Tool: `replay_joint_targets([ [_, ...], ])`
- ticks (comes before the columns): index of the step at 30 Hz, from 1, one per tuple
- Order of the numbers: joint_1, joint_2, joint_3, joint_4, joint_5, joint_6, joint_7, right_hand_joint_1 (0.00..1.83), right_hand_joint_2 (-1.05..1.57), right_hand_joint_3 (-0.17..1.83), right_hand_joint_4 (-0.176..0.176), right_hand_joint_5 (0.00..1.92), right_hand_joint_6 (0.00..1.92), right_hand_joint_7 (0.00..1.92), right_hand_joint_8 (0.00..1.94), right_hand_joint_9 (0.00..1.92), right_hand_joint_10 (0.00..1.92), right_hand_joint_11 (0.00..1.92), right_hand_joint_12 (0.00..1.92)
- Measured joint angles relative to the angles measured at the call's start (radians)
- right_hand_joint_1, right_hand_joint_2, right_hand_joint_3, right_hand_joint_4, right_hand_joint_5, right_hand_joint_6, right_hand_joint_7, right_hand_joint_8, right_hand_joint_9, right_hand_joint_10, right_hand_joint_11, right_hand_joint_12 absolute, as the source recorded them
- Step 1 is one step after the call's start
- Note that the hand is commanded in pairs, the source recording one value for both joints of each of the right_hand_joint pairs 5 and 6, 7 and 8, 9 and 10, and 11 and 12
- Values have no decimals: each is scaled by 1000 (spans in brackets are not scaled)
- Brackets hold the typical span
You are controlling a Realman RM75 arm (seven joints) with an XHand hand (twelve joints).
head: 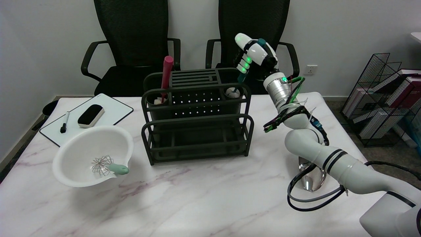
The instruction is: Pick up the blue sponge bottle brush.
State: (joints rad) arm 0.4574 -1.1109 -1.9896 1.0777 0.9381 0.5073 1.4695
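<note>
- Because the blue sponge bottle brush [239, 80] is standing head-down in the round cup at the 3 o'clock end of the dark metal slatted rack [197, 115], its teal handle is sticking up where fingers can reach it.
- The right robot hand [252, 56] is wrapping that handle, apparently drawing it upward, so the white sponge head is sitting at the cup's rim.
- At the rack's 9 o'clock end, a red-handled brush [166, 74] is standing likewise.
- On the marbled desk [197, 197], a white plastic bowl [93, 154] is cradling a small wire whisk [107, 166].
</note>
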Motion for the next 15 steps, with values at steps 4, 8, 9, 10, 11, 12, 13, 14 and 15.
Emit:
replay_joint_targets([
  [4,11,6,7,24,-3,-39,-20,975,1571,596,0,1920,1920,1920,1920,1920,1920,1920,1920],
  [8,18,10,15,50,-4,-76,-34,973,1571,575,0,1920,1920,1920,1920,1920,1920,1920,1920],
  [9,20,12,17,57,-5,-85,-37,972,1571,572,0,1920,1920,1920,1920,1920,1920,1920,1920],
  [10,21,13,20,65,-5,-94,-40,971,1571,572,0,1920,1920,1920,1920,1920,1920,1920,1920],
  [11,22,15,23,72,-5,-103,-43,971,1571,570,0,1920,1920,1920,1920,1920,1920,1920,1920],
  [12,23,17,25,80,-6,-112,-46,970,1571,565,0,1920,1920,1920,1920,1920,1920,1920,1920],
  [13,23,19,28,87,-6,-120,-49,970,1571,561,0,1920,1920,1920,1920,1920,1920,1920,1920],
  [14,23,22,30,95,-6,-127,-52,968,1571,563,0,1920,1920,1920,1920,1920,1920,1920,1920],
  [15,24,25,33,104,-6,-136,-56,967,1571,565,0,1920,1920,1920,1920,1920,1920,1920,1920],
])
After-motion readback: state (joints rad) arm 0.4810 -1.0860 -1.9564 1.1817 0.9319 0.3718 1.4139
